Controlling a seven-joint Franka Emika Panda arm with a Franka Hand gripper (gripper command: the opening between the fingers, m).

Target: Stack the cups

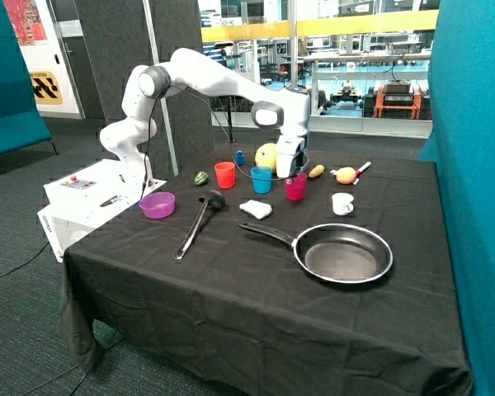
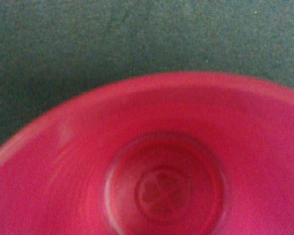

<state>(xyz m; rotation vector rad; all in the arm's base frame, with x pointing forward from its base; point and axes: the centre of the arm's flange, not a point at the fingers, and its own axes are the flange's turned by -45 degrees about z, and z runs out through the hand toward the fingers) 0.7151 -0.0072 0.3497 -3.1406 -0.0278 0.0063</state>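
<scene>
Gripper [image 1: 295,175] sits at the pink cup [image 1: 296,188], seemingly hiding its rim.

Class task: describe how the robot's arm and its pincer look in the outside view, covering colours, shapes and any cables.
The arm is glossy white, built of rounded tubular segments with dark grey joint rings. Its base sits on a white box. The pincer has a white body with darker lower parts. A thin dark cable hangs beneath the arm.

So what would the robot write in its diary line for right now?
stage: reaching first cup | gripper: right above magenta cup | red cup, blue cup: standing apart on table | stacked: none
</scene>
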